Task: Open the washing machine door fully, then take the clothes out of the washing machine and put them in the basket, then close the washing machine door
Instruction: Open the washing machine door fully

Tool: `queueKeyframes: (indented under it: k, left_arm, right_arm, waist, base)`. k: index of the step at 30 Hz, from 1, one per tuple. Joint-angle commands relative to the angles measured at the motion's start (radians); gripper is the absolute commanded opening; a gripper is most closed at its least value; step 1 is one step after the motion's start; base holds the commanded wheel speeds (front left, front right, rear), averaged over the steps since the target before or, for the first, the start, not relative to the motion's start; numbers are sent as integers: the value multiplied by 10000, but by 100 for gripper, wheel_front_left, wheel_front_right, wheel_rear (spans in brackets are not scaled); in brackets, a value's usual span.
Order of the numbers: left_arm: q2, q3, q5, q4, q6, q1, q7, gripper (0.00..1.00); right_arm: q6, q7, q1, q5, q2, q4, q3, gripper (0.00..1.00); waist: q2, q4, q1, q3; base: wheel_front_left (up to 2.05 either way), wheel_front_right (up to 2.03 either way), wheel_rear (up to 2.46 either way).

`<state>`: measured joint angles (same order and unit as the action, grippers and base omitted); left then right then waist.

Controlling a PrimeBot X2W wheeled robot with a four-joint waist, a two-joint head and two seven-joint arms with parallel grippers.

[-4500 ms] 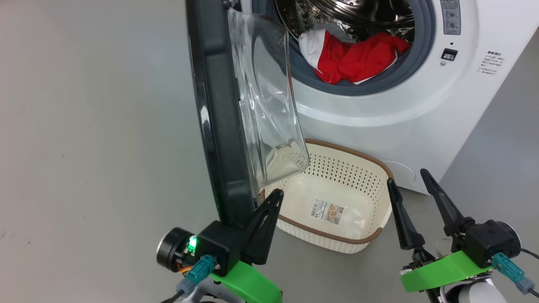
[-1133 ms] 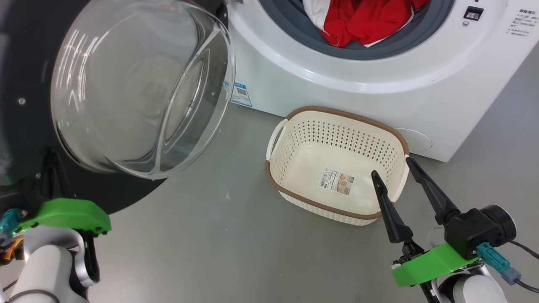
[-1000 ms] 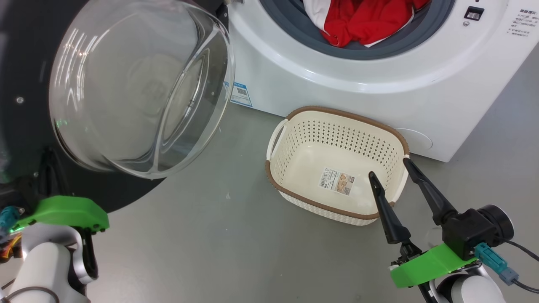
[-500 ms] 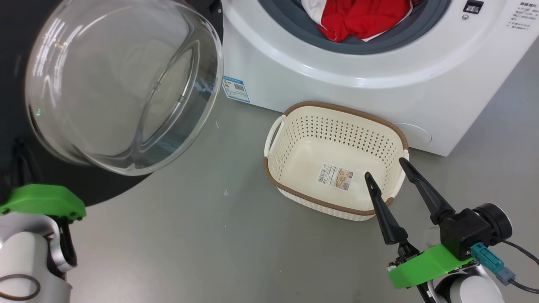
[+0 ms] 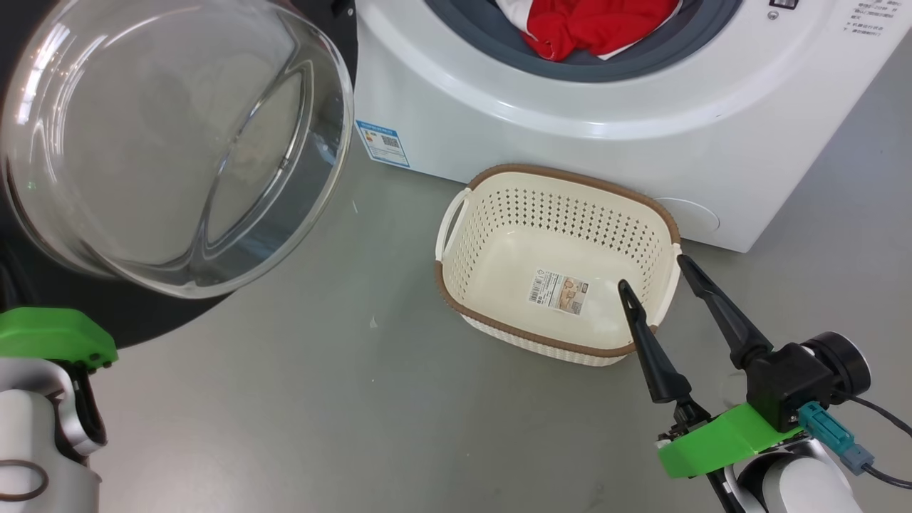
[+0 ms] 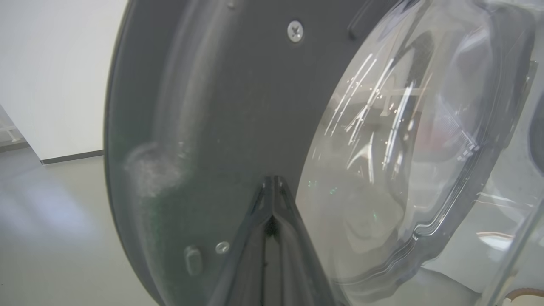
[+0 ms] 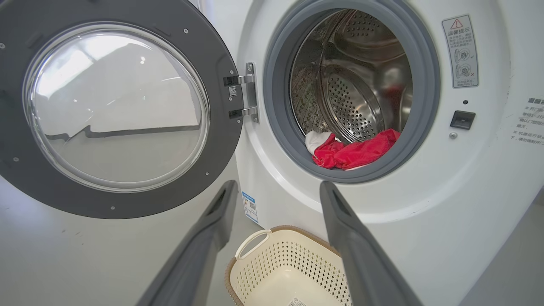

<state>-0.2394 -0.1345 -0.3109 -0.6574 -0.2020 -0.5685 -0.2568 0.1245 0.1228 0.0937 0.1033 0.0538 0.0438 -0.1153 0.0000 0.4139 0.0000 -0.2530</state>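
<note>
The washing machine door stands swung wide to the left, its clear glass bowl facing me. My left gripper is shut, its tips against the dark inner rim of the door. Red and white clothes lie in the mouth of the white washing machine, on the grey gasket. The cream basket sits on the floor before the machine, with nothing in it but its sticker. My right gripper is open above the basket's right end. In the right wrist view the clothes rest at the bottom of the steel drum.
Grey floor spreads between the door and the basket. A blue label sits low on the machine's front. The door's hinge is on the opening's left side. A white wall rises beyond the door.
The door has swung from edge-on to wide open on the left, with my left gripper against it. The head view has shifted. My right gripper stays open by the basket.
</note>
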Motion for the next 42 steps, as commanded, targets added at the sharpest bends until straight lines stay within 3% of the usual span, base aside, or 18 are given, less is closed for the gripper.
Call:
queueKeyframes:
  k: [1, 11, 12, 13, 24, 29, 33, 42]
  left_arm:
    - [-537, -449, 183, 223, 39, -263, -49, 0]
    - [-210, -767, 489, 1681, 249, 363, -49, 0]
    - [-212, -761, 610, 1930, 206, 488, -49, 45]
    - [-119, -766, 772, 2546, 119, 728, -49, 100]
    - [610, -143, 1099, 6224, 23, 1966, 150, 100]
    - [824, 433, 685, 7712, 627, 2468, 607, 100]
    - [835, 812, 324, 8017, 1186, 2625, 729, 100]
    - [1052, 1198, -46, 7687, 1519, 2846, 665, 100]
  right_arm:
    - [62, 16, 289, -52, -36, 284, -285, 100]
    - [62, 322, 349, 246, -36, 78, -80, 100]
    - [62, 365, 346, 294, -36, 41, -63, 100]
    - [62, 460, 344, 372, -36, -42, -48, 100]
    - [62, 910, 376, 704, -36, -397, 319, 100]
    - [62, 1086, 483, 727, -36, -544, 726, 100]
    - [62, 1188, 573, 732, -36, -626, 978, 100]
    - [62, 1336, 639, 756, -36, -780, 1388, 100]
  waist:
    - [0, -14, 0, 25]
    - [0, -172, 0, 258]
    - [0, -205, 0, 294]
    - [0, -275, 0, 372]
    - [0, -814, 0, 700]
    - [0, -1200, 0, 791]
    - [0, -1561, 0, 779]
    - [0, -2483, 0, 798]
  base:
    - [0, 0, 0]
    - [0, 0, 0]
    - [0, 0, 0]
    - [0, 0, 0]
    - [0, 0, 0]
    - [0, 0, 0]
    - [0, 0, 0]
    - [0, 0, 0]
